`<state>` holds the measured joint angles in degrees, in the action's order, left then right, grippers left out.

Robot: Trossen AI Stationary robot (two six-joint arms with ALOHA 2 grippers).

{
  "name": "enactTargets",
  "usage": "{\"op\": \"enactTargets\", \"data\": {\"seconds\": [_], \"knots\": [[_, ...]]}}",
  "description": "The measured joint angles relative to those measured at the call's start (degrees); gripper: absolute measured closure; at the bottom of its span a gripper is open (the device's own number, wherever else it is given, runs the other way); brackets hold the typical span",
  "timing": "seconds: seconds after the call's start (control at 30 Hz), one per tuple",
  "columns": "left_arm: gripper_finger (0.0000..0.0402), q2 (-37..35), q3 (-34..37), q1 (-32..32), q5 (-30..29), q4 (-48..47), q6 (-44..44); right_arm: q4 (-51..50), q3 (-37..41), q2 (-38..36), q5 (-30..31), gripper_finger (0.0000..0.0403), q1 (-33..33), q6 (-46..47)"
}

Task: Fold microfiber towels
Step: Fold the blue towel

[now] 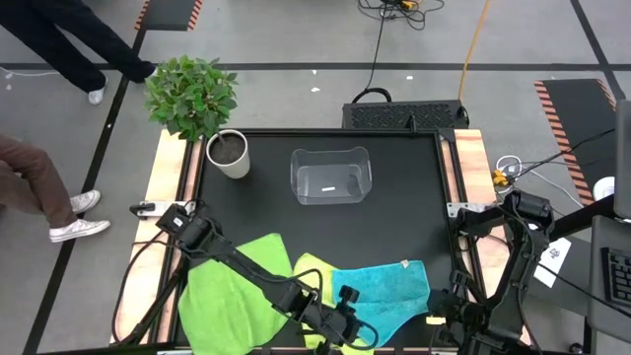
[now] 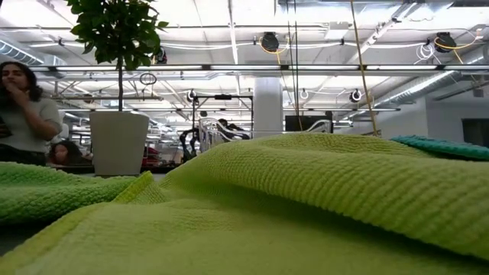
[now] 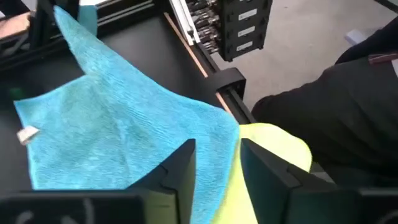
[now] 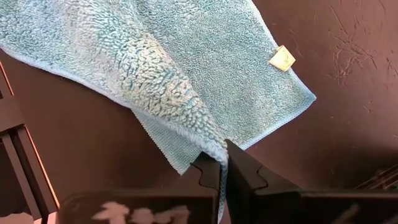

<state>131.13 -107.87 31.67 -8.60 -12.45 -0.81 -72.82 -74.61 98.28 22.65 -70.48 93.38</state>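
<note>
Right gripper point(image 4: 225, 163) fingers clamp the limp turquoise towel point(image 4: 186, 56) corner; left gripper point(image 3: 217, 163) fingers apart astride its opposite edge.

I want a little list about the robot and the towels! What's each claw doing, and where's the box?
left gripper: open, over the blue towel's near edge
right gripper: pinching a blue towel corner
bright green towel: lying at front left
pale yellow-green towel: partly under the blue one
clear bin: at the back, beside the potted plant
</note>
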Motion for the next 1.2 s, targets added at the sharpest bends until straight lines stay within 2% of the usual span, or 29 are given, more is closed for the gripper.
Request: {"op": "enactTargets", "data": {"seconds": [0.2, 0.37, 0.63, 0.97, 1.2], "knots": [[0.0239, 0.0, 2.35, 1.21, -0.74, 5.18, 0.73, -1.0, 0.0, 0.0, 0.04, 0.0403, 0.71, -0.13], [0.0251, 0.69, 2.28, 2.1, -5.2, 5.71, -0.84, -0.95, 0.0, 0.0, 0.03, 0.0403, 1.42, -1.03], [0.0277, 5.21, 2.31, 1.9, -6.86, 7.17, -2.53, -0.92, 0.0, 0.0, 0.02, 0.0403, 1.9, -1.49], [0.0279, 5.68, 2.32, 3.21, -4.05, 13.53, -3.18, -0.92, 0.0, 0.0, 0.02, 0.0403, 1.9, -1.51], [0.0279, 5.68, 2.31, 3.35, -6.83, 14.08, -3.15, -0.8, 0.0, 0.0, 0.02, 0.0403, 1.92, -1.51]]}}
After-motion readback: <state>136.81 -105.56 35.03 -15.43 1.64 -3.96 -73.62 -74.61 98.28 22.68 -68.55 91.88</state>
